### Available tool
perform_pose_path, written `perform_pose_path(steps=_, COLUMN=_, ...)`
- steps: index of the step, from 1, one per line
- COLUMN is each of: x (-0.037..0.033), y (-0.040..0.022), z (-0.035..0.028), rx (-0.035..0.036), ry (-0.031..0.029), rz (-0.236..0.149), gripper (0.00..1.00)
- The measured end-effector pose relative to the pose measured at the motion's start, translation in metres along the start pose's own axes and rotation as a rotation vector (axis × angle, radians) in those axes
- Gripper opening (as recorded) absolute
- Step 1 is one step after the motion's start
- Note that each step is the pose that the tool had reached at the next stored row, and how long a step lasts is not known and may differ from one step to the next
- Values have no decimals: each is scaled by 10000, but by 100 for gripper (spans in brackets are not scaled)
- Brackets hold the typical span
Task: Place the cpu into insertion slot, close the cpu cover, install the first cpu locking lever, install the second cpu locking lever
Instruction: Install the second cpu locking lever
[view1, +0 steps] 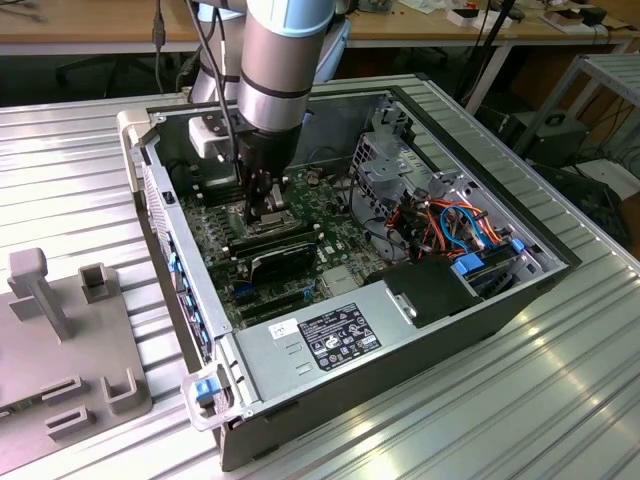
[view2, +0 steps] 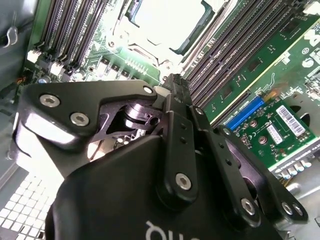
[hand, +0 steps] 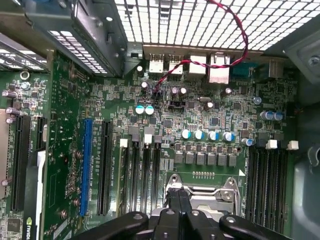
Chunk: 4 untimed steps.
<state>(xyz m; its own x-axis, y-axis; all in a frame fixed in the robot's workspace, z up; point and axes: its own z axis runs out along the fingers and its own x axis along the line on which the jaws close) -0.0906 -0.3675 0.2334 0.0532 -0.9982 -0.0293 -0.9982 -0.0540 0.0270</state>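
Note:
The cpu (view2: 165, 17), a flat square chip with a bright silver top, lies in the insertion slot (view2: 194, 36), whose dark frame shows along one side. Silver metal of the cpu cover (hand: 229, 191) surrounds it, and I cannot tell whether it is latched. My gripper (hand: 178, 199) hangs just above the socket's edge with its black fingers pressed together, shut, and nothing visible between them. The second wrist view has the gripper (view2: 174, 82) short of the chip. In the exterior view the gripper (view1: 262, 208) reaches down into the open computer case.
Long black memory slots (view2: 235, 45) flank the socket closely. A green expansion card (view2: 280, 125) and a blue slot (hand: 86, 170) lie further off. The power supply (view1: 340, 335), drive cage (view1: 385, 165) and loose cables (view1: 450, 225) fill the case's right. A grey fixture (view1: 70, 320) stands outside.

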Motion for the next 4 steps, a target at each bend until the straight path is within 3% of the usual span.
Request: perform_pose_path(steps=4, x=0, y=-3, z=0, rx=-1, ry=0, rz=0, gripper=11)
